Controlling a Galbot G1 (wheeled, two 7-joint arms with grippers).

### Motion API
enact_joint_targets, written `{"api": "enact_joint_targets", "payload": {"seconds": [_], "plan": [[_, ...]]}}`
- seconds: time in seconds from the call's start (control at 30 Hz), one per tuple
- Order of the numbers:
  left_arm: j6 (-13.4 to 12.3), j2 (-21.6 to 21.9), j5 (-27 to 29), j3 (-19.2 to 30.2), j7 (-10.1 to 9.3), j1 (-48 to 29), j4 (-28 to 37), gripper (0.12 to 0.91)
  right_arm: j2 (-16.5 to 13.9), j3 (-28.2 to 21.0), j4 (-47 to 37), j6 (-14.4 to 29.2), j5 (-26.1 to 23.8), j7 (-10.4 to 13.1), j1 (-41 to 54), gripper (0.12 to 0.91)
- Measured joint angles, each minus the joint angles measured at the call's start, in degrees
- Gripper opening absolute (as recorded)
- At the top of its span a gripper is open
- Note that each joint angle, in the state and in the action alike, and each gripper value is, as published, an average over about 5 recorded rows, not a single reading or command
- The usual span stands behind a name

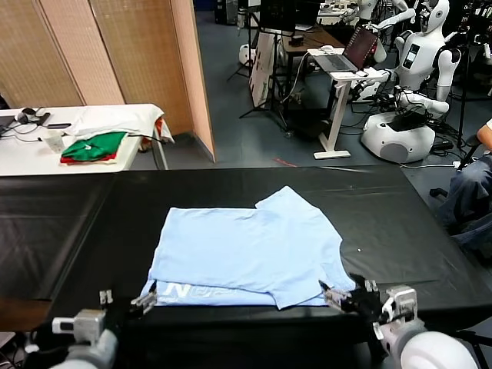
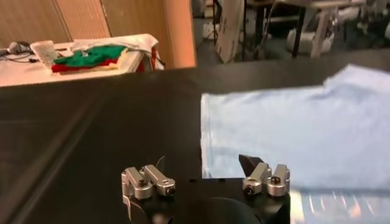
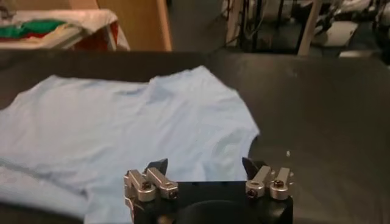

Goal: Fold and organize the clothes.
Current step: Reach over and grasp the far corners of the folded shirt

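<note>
Both the left gripper (image 1: 129,301) and right gripper (image 1: 347,296) hang open-jawed at the near hem of the T-shirt (image 1: 246,250), half-folded on the black table (image 1: 384,223), where a careless brush risks undoing that fold.

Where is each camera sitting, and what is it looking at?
Head view: up on the robot's head, looking down at the blue T-shirt on the black table; both claws show.
Left wrist view: on the left arm, facing the shirt's edge; open left claw shows.
Right wrist view: on the right arm, facing the shirt; open right claw shows.
All share the T-shirt.
</note>
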Motion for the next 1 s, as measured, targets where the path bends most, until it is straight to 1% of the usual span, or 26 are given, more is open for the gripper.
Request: {"api": "enact_joint_targets", "payload": {"seconds": [0.13,0.2,0.3,0.4,0.53,0.7,1.0], "plan": [[1.26,1.85,-5.31,1.60,2.62,-7.61,4.86,0.907,0.93,-4.37,-7.13,0.00,-0.24,0.08,7.84,0.907],[2.23,2.82,-7.68,2.90,3.57,-11.35,7.80,0.907,1.50,-6.26,-10.60,0.00,-0.43,0.02,11.14,0.907],[3.45,3.75,-10.10,5.34,4.36,-16.82,12.49,0.907,2.56,-8.90,-15.49,0.00,-0.73,-0.21,15.63,0.907],[4.62,3.94,-11.60,8.14,5.02,-22.18,17.38,0.907,3.66,-11.26,-19.84,0.00,-1.60,-0.93,19.66,0.907],[6.07,3.82,-11.93,12.16,6.67,-29.02,23.46,0.907,5.05,-14.20,-24.78,0.00,-3.05,-2.11,24.27,0.907],[6.64,3.11,-10.43,17.16,8.59,-36.46,29.62,0.907,6.49,-16.90,-29.41,0.00,-4.26,-2.72,28.10,0.907],[7.97,0.48,-9.36,23.69,10.54,-45.42,38.64,0.907,7.60,-18.75,-34.18,0.00,-4.70,-3.11,30.03,0.907]]}}
